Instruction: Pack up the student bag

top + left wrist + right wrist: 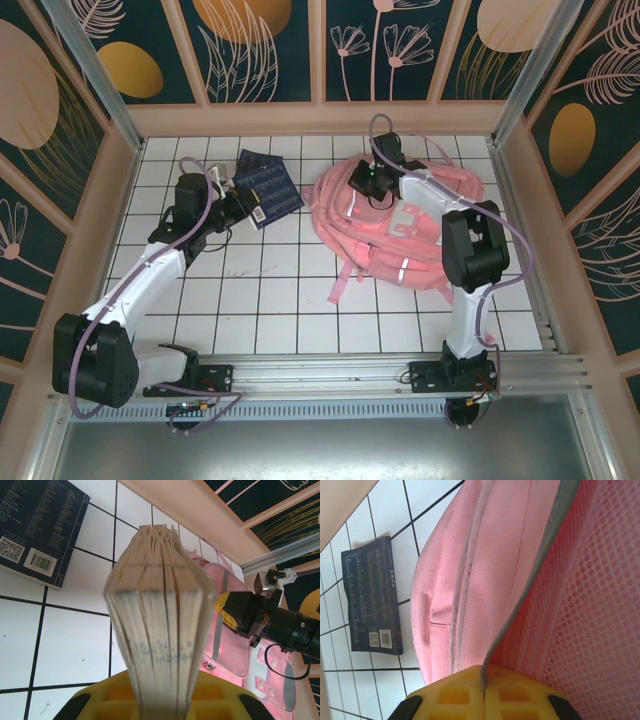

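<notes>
Where the left arm reaches out over the white squared bench point(280, 300), the left pincer point(160, 702) is clamped on a thick book point(160, 615). The book sticks up out of the yellow fingers point(220, 700), and its paper edge faces the left wrist camera, with pages a bit ragged at the far end. Up and to the left of it in that view, a dark blue book point(37, 527) lies flat on the bench, with a white bar code label near one corner. It does not touch the held book. Further right lies the student bag point(340, 215), big and pink, spread out on the right part of the bench, near the books. One pink strap trails toward the middle of the bench. The right arm bends over the bag, and the right pincer point(483, 690) sits at the bag's left side. Its two yellow fingers are pressed together, with the bag's thin grey trim point(540, 565) running down between them, so it is clamped on the edge of the bag. Pink cloth is on one side of the trim and pink net on the other.
</notes>
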